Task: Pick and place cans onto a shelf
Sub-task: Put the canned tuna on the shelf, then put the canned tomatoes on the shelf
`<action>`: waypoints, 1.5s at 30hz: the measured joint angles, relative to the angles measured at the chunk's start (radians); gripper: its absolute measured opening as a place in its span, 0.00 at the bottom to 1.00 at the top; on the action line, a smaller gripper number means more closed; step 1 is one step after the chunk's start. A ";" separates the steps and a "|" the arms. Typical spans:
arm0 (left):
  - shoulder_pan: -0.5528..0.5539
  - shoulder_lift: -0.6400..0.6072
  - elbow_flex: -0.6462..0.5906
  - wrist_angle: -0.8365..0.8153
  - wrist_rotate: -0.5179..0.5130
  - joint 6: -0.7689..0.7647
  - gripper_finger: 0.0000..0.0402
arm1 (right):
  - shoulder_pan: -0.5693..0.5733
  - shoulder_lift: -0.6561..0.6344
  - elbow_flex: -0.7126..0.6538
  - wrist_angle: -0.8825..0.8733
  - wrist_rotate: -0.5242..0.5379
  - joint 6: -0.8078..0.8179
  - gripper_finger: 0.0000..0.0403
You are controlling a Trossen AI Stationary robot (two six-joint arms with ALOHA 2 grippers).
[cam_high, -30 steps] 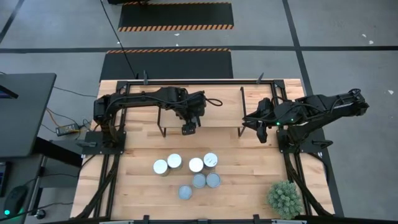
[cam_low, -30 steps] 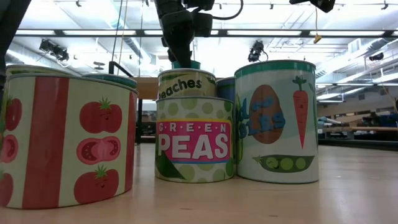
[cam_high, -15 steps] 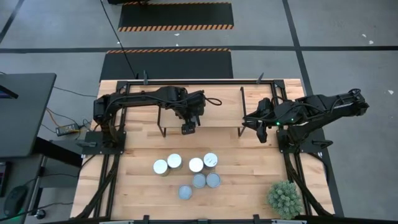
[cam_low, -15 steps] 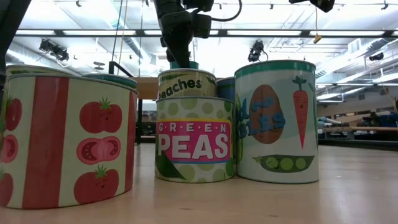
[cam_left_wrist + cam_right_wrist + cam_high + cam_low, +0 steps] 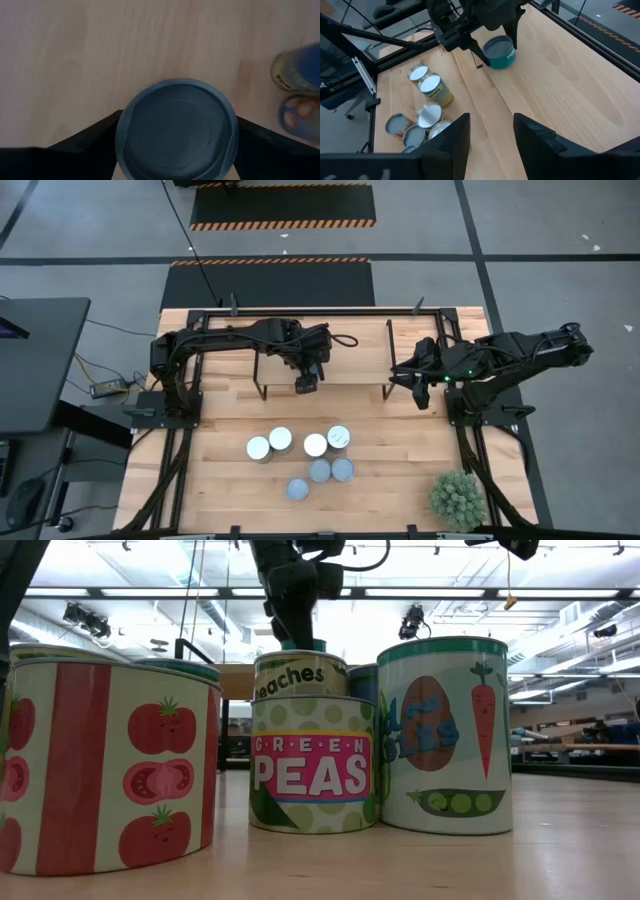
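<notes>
A grey workshop floor with hazard-striped mats surrounds the light-wood counter [image 5: 400,445], which fills the middle of the overhead frame.

My left end effector [image 5: 306,383] sits just above centre in that frame, over the front edge of the shelf [image 5: 355,350], the low wooden board on thin black legs across the upper middle of the counter. Its fingers are clamped on a teal can [image 5: 499,51]. My left wrist camera looks straight down on its dark round lid [image 5: 176,129], with a finger [image 5: 95,137] pressed against each side. I hold it upright so it can be set on its base. From my right wrist camera the can appears close over the shelf board near its front edge, but I cannot tell whether its base already touches the wood. I judge the placing step is nearly finished, and what remains is to settle the can flat and let go.

My right end effector [image 5: 490,132] waits at centre right of the overhead frame, beside the shelf's end, fingers spread apart and holding nothing.

Seven more cans [image 5: 302,456] stand clustered at lower centre of the overhead frame, well apart from the shelf. From counter height they loom large: tomatoes [image 5: 110,765] at left, green peas [image 5: 312,765] in the middle, peas and carrots [image 5: 445,735] at right. They stay grouped in front, within either arm's reach.

A potted plant [image 5: 458,500] sits at lower right.
</notes>
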 joint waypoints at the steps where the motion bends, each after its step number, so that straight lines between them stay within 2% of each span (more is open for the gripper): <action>1: 0.000 0.000 0.000 0.000 -0.003 -0.003 0.79 | 0.000 0.000 0.000 0.000 0.000 0.002 0.39; 7: 0.000 0.000 0.000 -0.011 0.003 -0.031 0.80 | 0.000 0.000 0.000 0.000 0.000 0.004 0.39; 14: 0.002 0.000 0.000 -0.022 -0.061 -0.075 0.98 | 0.000 0.000 0.000 0.000 0.000 0.004 0.39; 27: -0.017 0.000 0.043 -0.029 -0.080 -0.043 0.99 | 0.000 0.000 0.000 0.000 0.000 0.003 0.39; 35: -0.019 0.000 0.163 -0.096 -0.109 -0.008 0.99 | 0.000 0.000 0.000 0.000 0.000 0.003 0.39; 39: -0.050 0.000 0.241 -0.154 -0.060 -0.072 0.99 | 0.000 -0.001 0.000 -0.001 0.000 -0.005 0.39; 45: -0.177 0.000 0.309 -0.238 0.004 -0.207 0.96 | 0.000 -0.015 0.000 -0.004 -0.004 -0.020 0.39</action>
